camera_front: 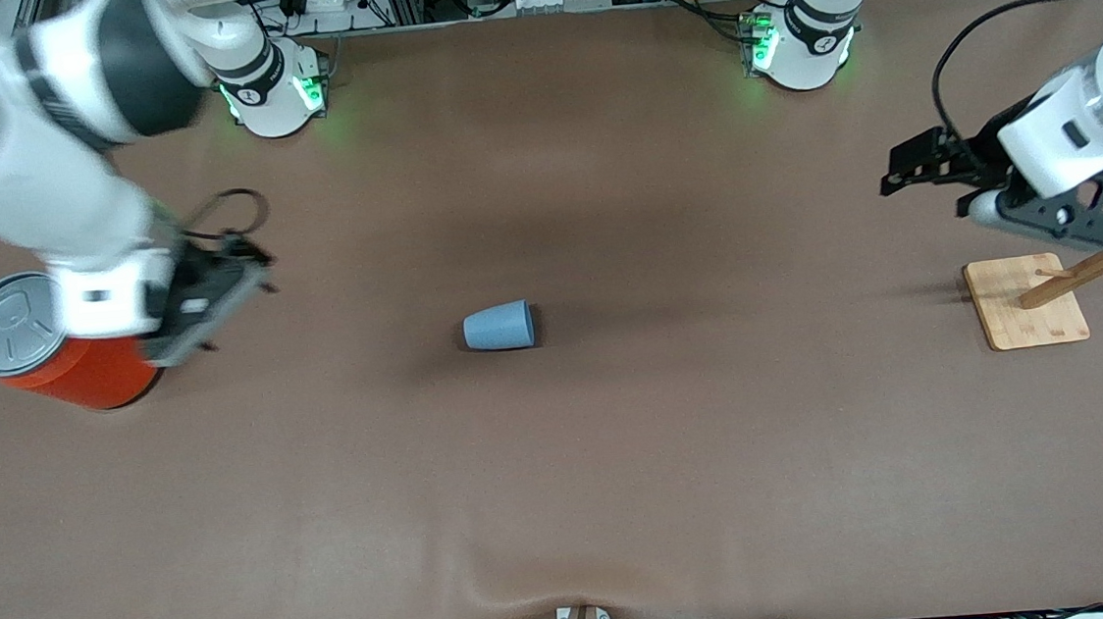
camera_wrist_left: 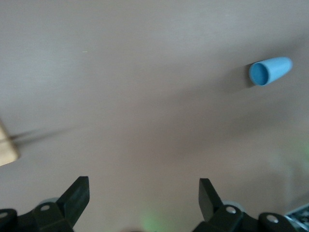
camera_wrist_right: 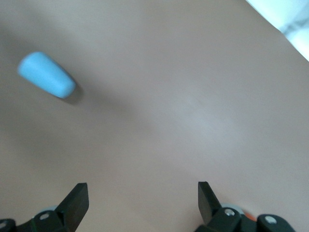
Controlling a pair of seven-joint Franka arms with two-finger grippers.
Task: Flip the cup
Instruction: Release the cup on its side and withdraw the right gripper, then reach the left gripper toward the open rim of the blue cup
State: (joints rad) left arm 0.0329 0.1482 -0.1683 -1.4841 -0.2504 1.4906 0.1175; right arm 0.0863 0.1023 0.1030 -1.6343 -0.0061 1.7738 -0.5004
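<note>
Your cup (camera_front: 499,326) lies on its side mid-table, mouth toward the left arm's end, nothing touching it, so by my read the flip isn't done and approach, grasp and righting all remain. Right gripper (camera_front: 216,297) hangs fingers apart by the orange can (camera_front: 53,354), well apart from the cup. Left gripper (camera_front: 914,168), also spread, holds nothing, over the table near the wooden rack (camera_front: 1028,301).
</note>
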